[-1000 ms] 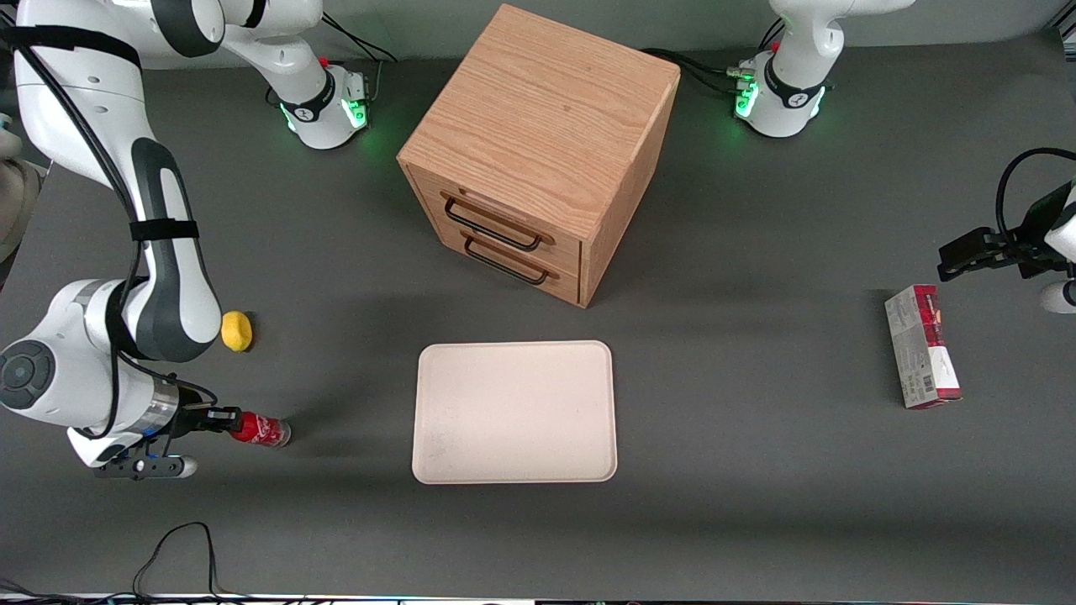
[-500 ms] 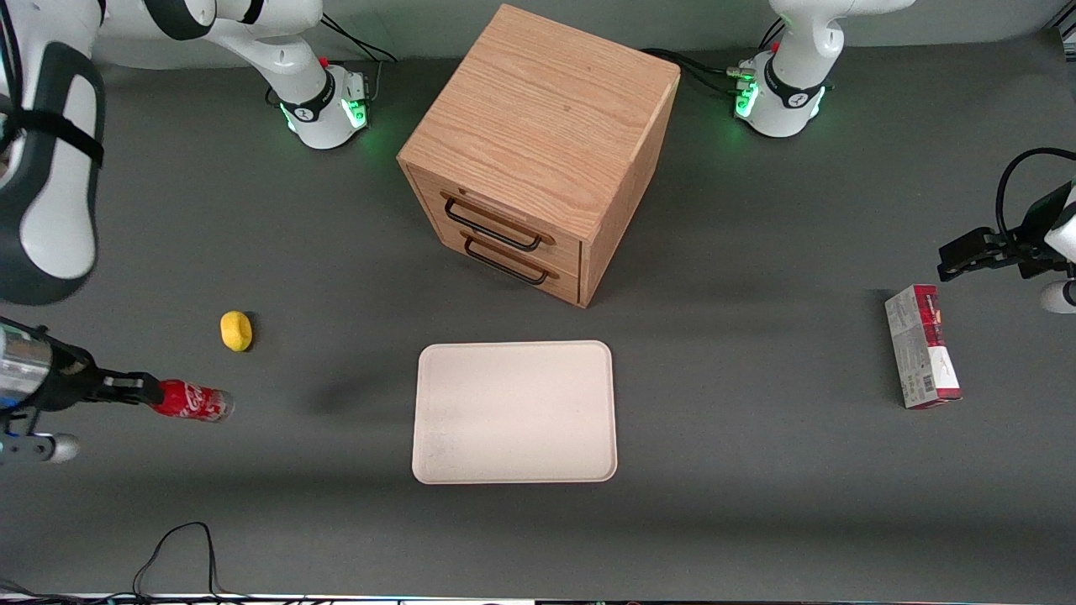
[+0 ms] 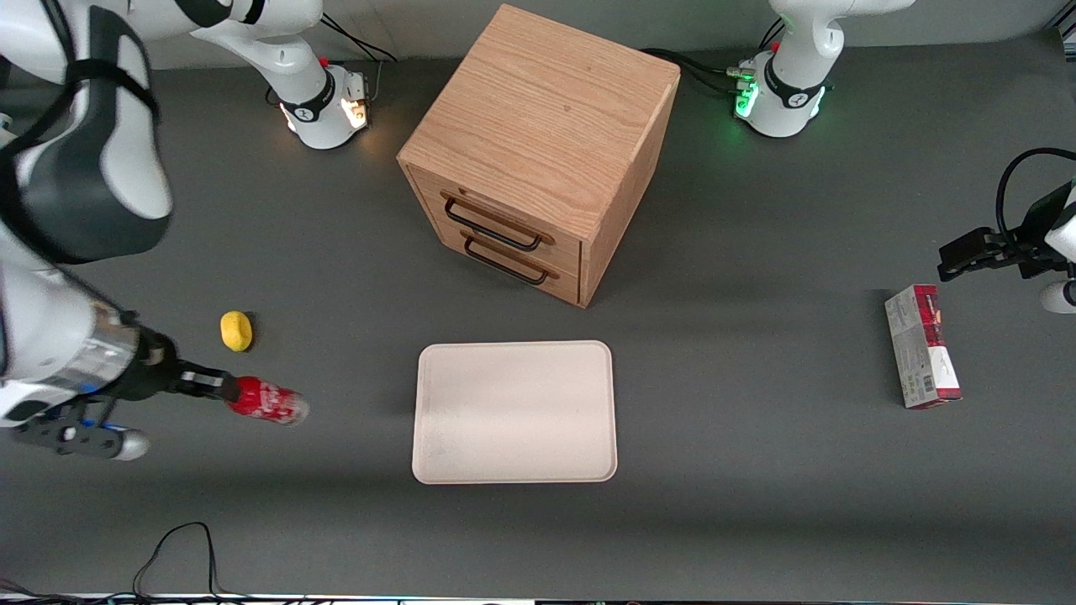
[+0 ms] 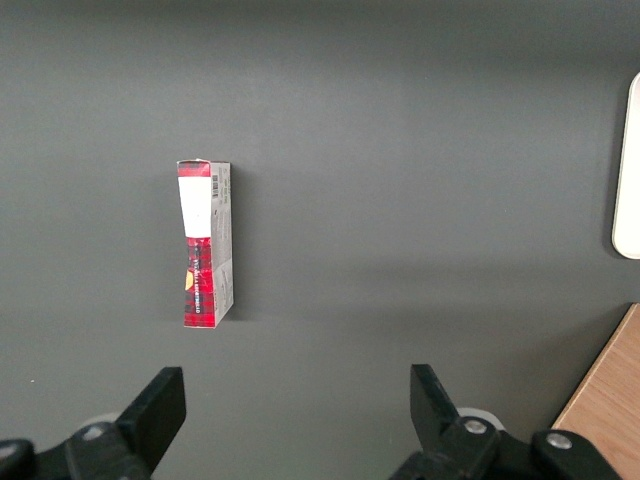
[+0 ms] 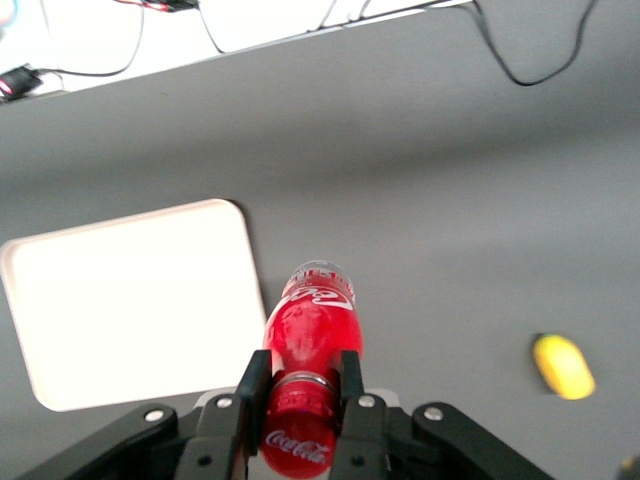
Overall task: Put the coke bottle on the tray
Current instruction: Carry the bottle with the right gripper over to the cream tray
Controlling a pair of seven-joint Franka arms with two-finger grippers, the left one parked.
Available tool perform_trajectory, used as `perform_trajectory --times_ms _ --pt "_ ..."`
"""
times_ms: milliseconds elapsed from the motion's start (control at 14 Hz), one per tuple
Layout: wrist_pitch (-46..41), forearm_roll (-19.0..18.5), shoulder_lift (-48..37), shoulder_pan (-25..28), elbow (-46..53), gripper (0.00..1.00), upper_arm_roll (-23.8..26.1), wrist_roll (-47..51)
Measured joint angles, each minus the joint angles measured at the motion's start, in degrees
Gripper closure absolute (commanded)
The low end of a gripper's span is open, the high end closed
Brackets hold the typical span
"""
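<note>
Coke bottle (image 3: 267,402) (image 5: 308,352): small, red, white lettering, clear base; held off the table upright, gripped at the neck by the gripper (image 3: 220,386) (image 5: 297,395), base pointing down at the table, apart from the tray, toward the working arm's end. Tray (image 3: 514,412) (image 5: 130,300): large, cream-white, rectangular, rounded corners, low rim; lying flat on the table, bare.

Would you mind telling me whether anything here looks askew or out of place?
Only the coke bottle: the end effector holds it by the neck, hanging upright, short of the tray. Nothing is spilled or damaged.
</note>
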Motion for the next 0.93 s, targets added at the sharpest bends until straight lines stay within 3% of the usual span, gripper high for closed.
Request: perform_trajectory --times_ms 143,357,714,929 --pt "0.42 -2.27 0.45 1.93 0.35 1.00 2.41 4.06" --pt "2.17 -2.60 1.29 3.77 0.52 1.00 2.74 5.03" --pt "11.41 -2.87 7.03 6.81 0.52 1.00 2.82 5.62" --pt "15.87 -5.66 11.47 8.35 0.47 1.00 2.85 5.64"
